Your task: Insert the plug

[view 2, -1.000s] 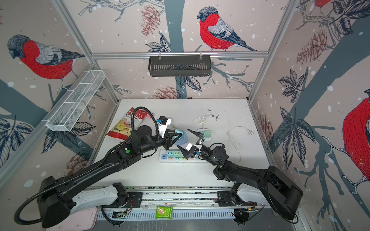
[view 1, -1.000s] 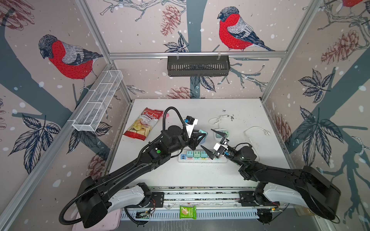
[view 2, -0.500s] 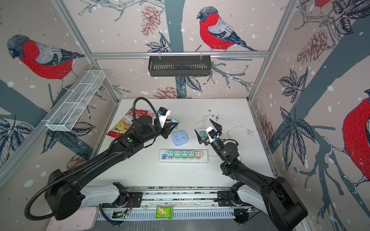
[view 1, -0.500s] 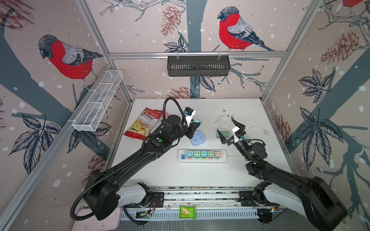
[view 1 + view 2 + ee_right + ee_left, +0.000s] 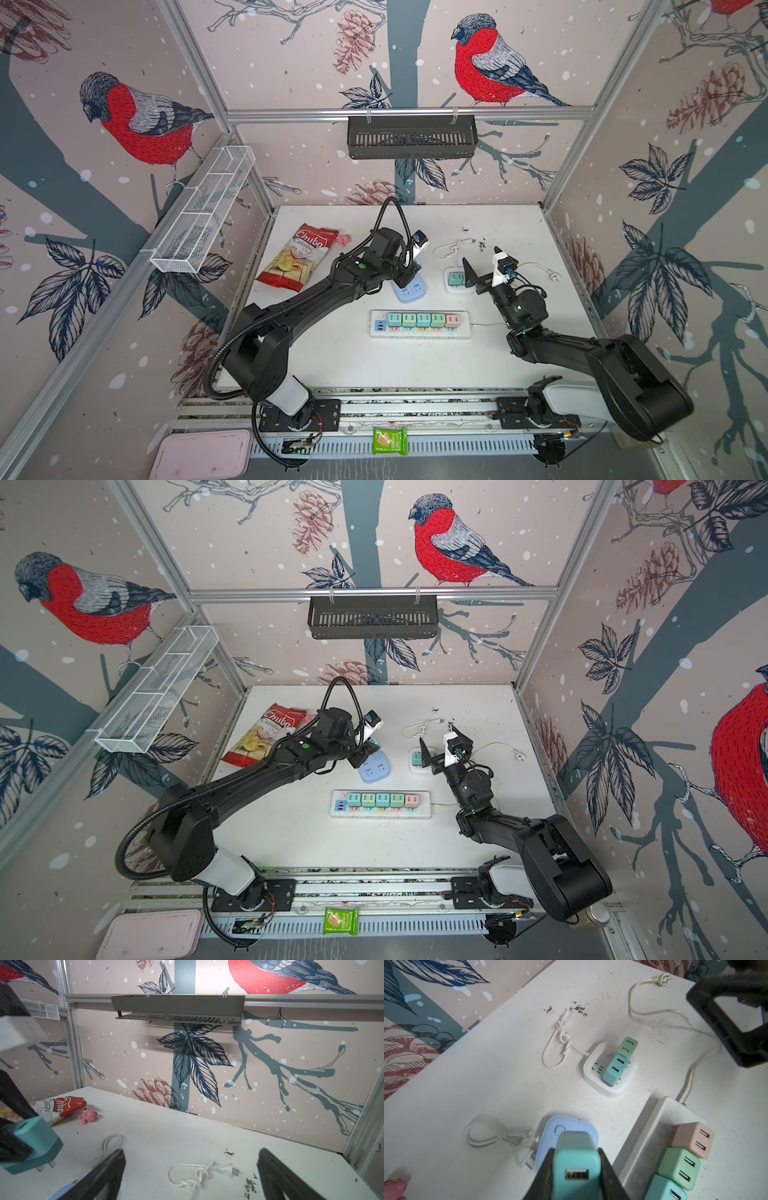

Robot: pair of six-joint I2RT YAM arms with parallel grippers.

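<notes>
My left gripper is shut on a teal plug with a USB port in its top face. It holds the plug over the blue socket block near the table's middle. In the right wrist view the teal plug has bare prongs, which are not in the socket. My right gripper is open and empty, raised over the white socket block. That white socket block carries a green and a teal plug.
A white power strip with several coloured plugs lies in front of the two blocks. White cords trail toward the back. A chips bag and a pink toy lie at back left. A black shelf hangs on the back wall.
My left gripper has lowered the teal plug over the blue socket block. My right gripper has moved away from over the strip and swung back right, still open.
</notes>
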